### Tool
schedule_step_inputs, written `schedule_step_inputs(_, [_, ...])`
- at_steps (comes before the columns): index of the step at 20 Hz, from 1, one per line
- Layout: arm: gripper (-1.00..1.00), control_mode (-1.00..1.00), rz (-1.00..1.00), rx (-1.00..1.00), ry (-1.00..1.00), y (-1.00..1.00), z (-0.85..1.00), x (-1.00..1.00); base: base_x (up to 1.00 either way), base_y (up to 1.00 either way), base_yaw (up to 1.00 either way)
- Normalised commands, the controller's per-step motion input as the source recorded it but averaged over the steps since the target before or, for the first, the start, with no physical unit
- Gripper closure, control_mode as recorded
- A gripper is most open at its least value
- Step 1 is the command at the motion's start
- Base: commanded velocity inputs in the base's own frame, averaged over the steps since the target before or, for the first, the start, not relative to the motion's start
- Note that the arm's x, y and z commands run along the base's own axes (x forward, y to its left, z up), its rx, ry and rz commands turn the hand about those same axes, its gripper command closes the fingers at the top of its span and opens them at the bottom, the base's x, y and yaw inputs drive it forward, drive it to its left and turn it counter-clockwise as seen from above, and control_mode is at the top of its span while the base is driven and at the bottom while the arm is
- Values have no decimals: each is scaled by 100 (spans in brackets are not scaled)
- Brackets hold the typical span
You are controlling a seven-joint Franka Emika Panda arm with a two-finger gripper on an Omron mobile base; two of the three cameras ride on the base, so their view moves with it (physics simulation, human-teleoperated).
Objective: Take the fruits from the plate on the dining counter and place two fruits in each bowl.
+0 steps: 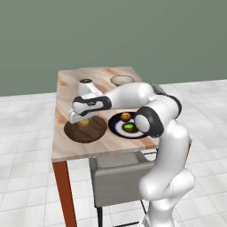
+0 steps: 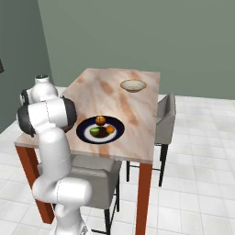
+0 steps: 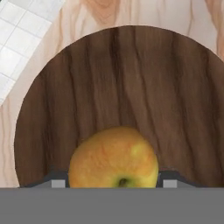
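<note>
Hovering over the wide dark wooden bowl (image 1: 86, 129), the end effector (image 1: 82, 119) is clenched on the yellow fruit (image 3: 113, 158), which sits between the two dark fingertips (image 3: 57, 180) and hangs directly above the bowl's grained floor. That is the relation the next move turns on: the fruit lies straight along the end effector's line of sight, with the brown wood spread beneath it on every side, so my guess is that a plain release would drop it inside the rim and not onto the marble. The fruit is round, so it has no long axis to speak of; its stem dimple faces the hand camera. Whether it already touches the wood I cannot tell.

On the pink-beige surface (image 2: 114, 92), the navy plate (image 2: 82, 132) with its white ring lies just beside the wooden bowl, toward the robot's right. It carries two orange fruits (image 2: 100, 120) and a green fruit (image 2: 95, 131), close together near its centre. The cream bowl (image 2: 133, 85) stands well apart at the far end of the surface, and looks empty from here. By my reckoning the job is barely begun, with three fruits waiting.

No brand, label or writing can be read anywhere.
</note>
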Motion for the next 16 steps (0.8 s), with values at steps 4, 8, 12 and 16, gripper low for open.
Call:
schedule_step_inputs(4, [100, -100, 0, 0, 0, 11, -25, 7, 0, 0, 0])
schedule_step_inputs(8, [100, -100, -1, 0, 0, -6, -20, 14, 0, 0, 0])
schedule_step_inputs(12, [100, -100, -5, 0, 0, -10, -45, 10, 0, 0, 0])
schedule_step_inputs(16, [100, -100, -2, 0, 0, -6, -32, 1, 0, 0, 0])
